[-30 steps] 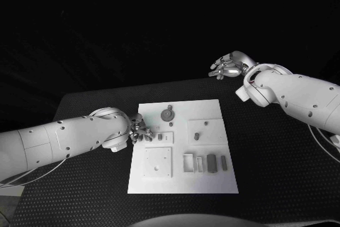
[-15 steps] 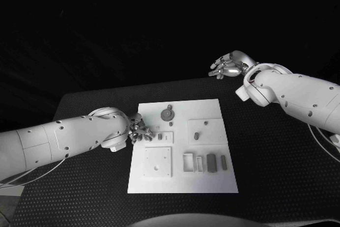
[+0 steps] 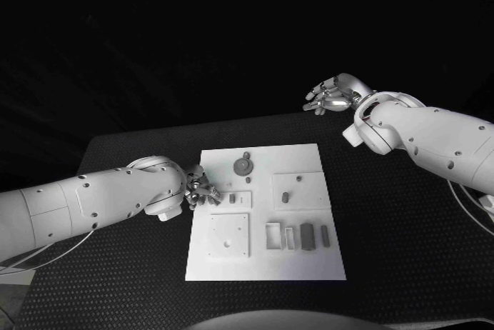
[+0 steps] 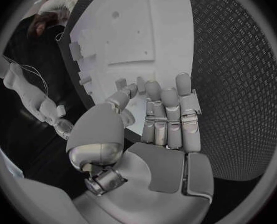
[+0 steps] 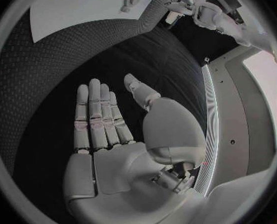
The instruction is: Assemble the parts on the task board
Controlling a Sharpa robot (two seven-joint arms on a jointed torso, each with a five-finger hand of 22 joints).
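- Counter (image 3: 391, 230): a black textured surface, seen from the robot's head looking down, with a white task board (image 3: 309, 269) lying flat in the middle.
- Task board: a thin rectangular plate carrying several small grey parts and shallow recesses.
- Round part (image 3: 244, 166): a grey disc with a small tab, near the board's far edge.
- Square plate (image 3: 230, 235): a pale raised panel on the board's left half, with small holes in it.
- Second panel (image 3: 300, 189): on the right half, with a small dark peg (image 3: 284, 197) on it.
- Row of slim parts (image 3: 307, 237): grey bars and a pale frame side by side, nearer the robot.
- Left hand (image 3: 198, 189): at the board's left edge, just beside a small slotted piece (image 3: 239, 198). In the left wrist view the left hand (image 4: 157, 129) has its fingers bent and close together, the thumb tip near the forefinger, nothing held; the fingertips reach over the board's edge.
- Right hand (image 3: 331, 96): raised well away from the board, beyond the counter's far edge. In the right wrist view the right hand (image 5: 113, 134) is spread flat with an empty palm.
- Handling, as a judgement: the parts look small, rigid and light, probably smooth plastic, so they may slip or skid on the board. A fingertip pinch across the narrow sides of a bar looks the surest hold.
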